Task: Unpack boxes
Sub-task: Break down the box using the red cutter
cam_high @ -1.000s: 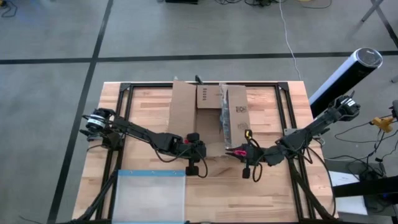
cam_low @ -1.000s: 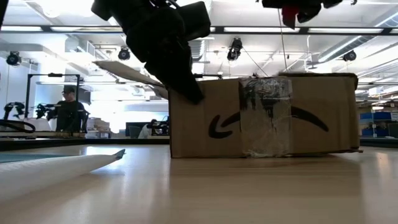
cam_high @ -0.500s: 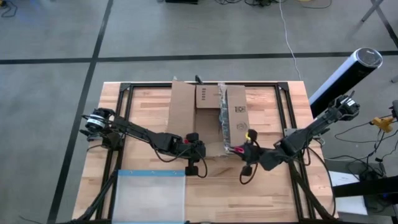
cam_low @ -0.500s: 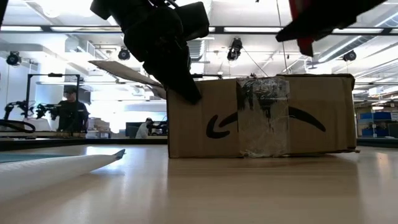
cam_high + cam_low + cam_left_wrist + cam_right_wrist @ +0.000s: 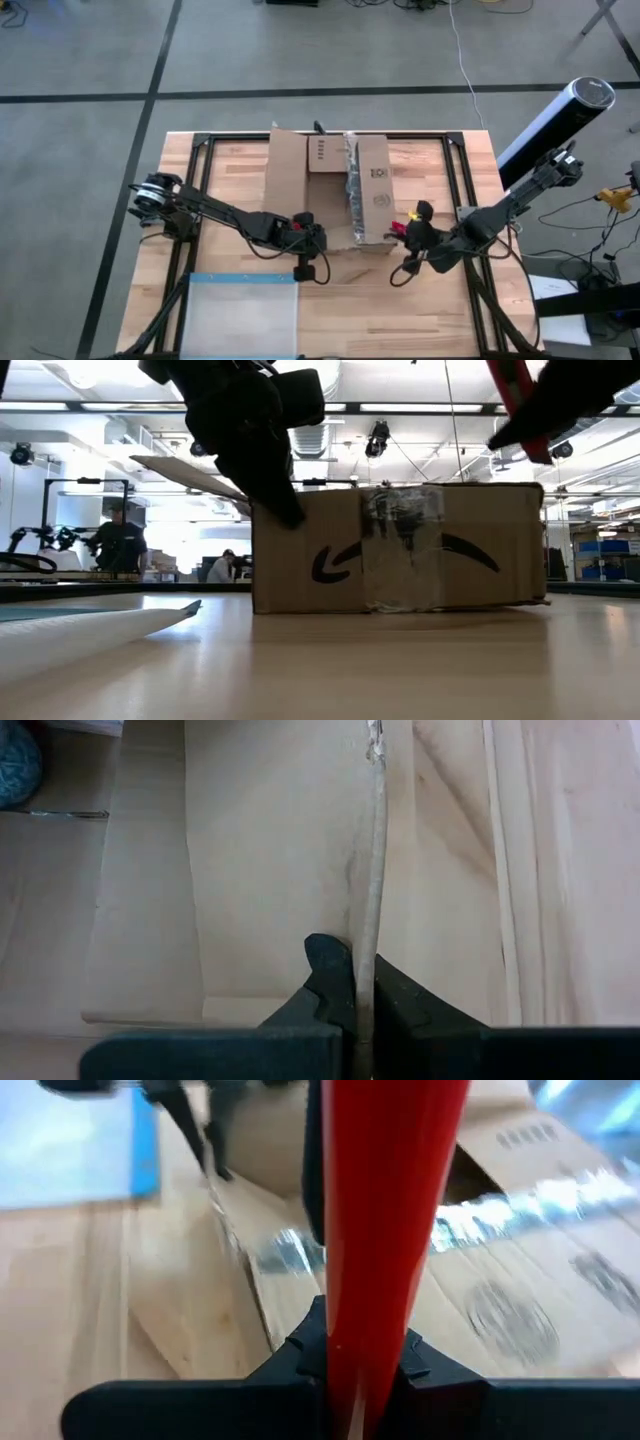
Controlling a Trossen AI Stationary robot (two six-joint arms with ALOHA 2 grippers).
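The cardboard box (image 5: 340, 190) sits toward the far middle of the wooden table (image 5: 440, 310), its left flap folded out flat and the right flap still lying over the top with a shiny strip of tape along its inner edge. From the low view its near wall shows a black curved mark and a patch of crumpled clear tape.

The left gripper (image 5: 305, 232) is at the box's near left corner, around seven o'clock from the box's centre, its fingers (image 5: 330, 970) pinched tight on the thin edge of a cardboard flap.

The right gripper (image 5: 412, 225) is just off the near right corner, about four o'clock from the box, clamped on a small red tool (image 5: 385, 1210) whose tip points toward the box.

A clear plastic pouch (image 5: 243, 315) with a blue edge lies at the table's near left
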